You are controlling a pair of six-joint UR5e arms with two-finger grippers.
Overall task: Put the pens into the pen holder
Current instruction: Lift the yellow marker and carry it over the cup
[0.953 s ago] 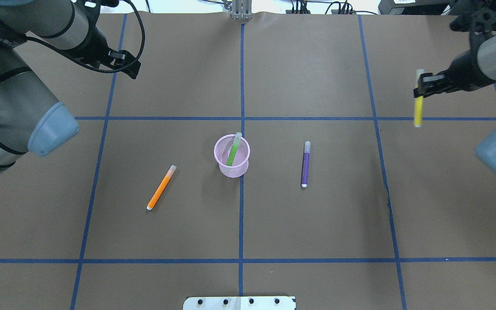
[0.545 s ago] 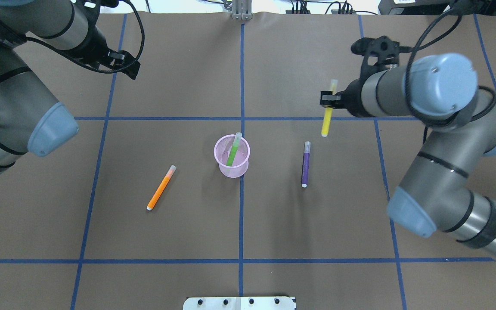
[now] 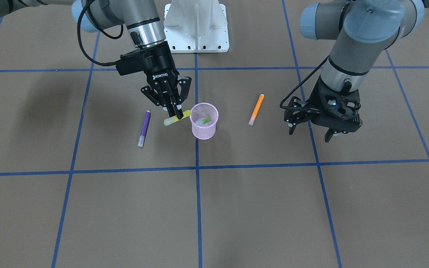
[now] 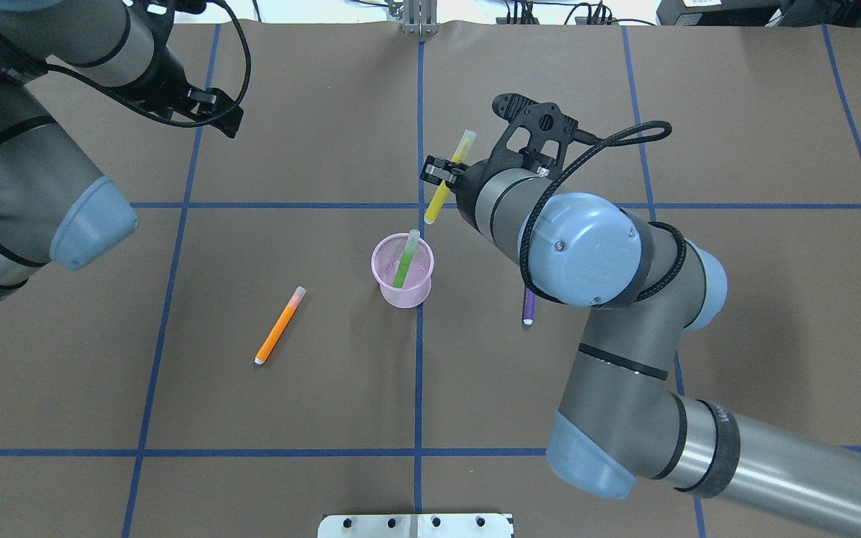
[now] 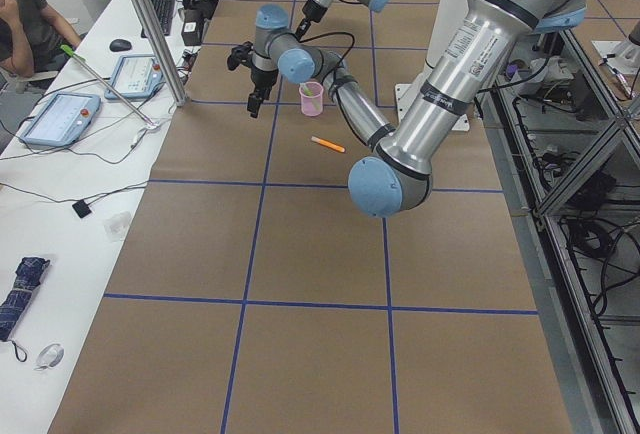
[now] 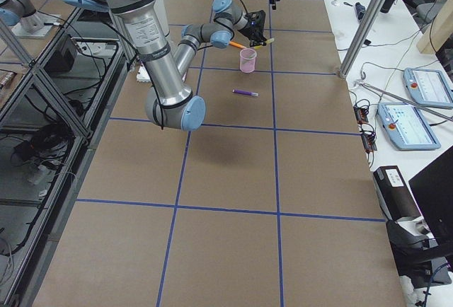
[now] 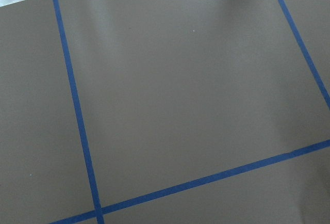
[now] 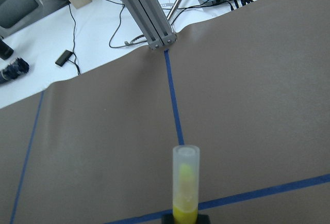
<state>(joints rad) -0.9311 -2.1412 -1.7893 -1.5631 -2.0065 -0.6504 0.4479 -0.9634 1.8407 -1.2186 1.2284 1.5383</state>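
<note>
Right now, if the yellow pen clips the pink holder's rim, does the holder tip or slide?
Probably light: the pen holder is wire mesh with only the green pen inside, so a nudge would likely shove it. It narrows toward its base and the green pen leans on one side, so tipping seems plausible.

Four short, thick marker-like pens with pale translucent caps are showing: one yellow pen point(image 4: 439, 200), one green pen point(image 4: 403, 266), one orange pen point(image 4: 279, 326) and one purple pen point(image 3: 144, 127). One small pink wire-mesh cylindrical pen holder point(image 4: 409, 297) is showing. Two black two-finger grippers are showing: one left gripper point(image 3: 309, 136), one right gripper point(image 3: 177, 114).
</note>
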